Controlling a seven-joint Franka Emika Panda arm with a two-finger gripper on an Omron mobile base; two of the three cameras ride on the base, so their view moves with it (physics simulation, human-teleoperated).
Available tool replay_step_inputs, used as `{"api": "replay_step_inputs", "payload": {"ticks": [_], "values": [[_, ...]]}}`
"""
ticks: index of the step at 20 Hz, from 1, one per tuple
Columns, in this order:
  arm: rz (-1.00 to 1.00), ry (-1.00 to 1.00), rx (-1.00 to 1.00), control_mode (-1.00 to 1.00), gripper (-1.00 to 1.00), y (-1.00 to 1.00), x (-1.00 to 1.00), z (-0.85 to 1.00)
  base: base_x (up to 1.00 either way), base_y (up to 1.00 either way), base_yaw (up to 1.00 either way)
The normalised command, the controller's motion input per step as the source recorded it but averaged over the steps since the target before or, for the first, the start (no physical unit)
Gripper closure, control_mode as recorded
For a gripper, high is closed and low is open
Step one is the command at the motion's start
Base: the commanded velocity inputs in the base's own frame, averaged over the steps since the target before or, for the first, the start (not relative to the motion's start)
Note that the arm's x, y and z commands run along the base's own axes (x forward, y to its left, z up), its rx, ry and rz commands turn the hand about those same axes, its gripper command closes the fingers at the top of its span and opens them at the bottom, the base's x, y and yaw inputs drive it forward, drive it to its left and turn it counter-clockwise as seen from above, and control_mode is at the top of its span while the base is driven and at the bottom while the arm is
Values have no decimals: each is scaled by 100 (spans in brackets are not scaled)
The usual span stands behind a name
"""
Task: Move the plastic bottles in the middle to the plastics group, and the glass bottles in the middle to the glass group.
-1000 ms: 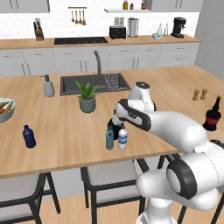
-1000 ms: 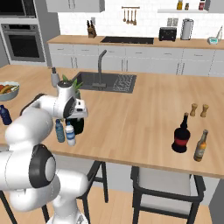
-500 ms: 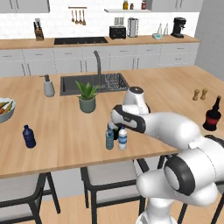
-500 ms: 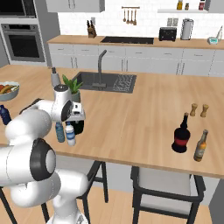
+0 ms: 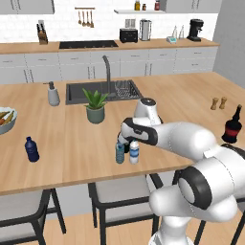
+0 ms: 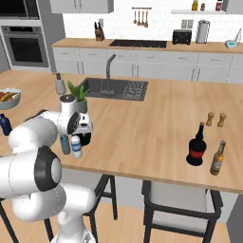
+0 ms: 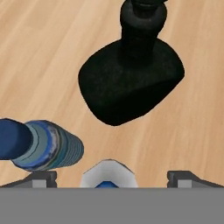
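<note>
Lowering since earlier, open gripper [image 7: 109,176] is straddling blue-capped white blue-label plastic bottle [image 5: 134,151]; pale blue-grey plastic bottle [image 7: 46,145] at 9 o'clock is risking a knock-over.

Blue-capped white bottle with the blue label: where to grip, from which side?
Grip the blue-capped white bottle on its slim upright body under the cap, descending from above. In the hand view its cap already sits between the open gripper fingers; the pale blue bottle crowds one side.
</note>
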Motion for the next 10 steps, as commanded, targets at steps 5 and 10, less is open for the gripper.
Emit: {"api": "replay_step_inputs", "payload": {"ticks": [5, 10], "values": [[0, 0, 0, -100, -100, 0, -10, -1, 0, 0, 0], [0, 0, 0, -100, -100, 0, -14, 0, 0, 0, 0]]}}
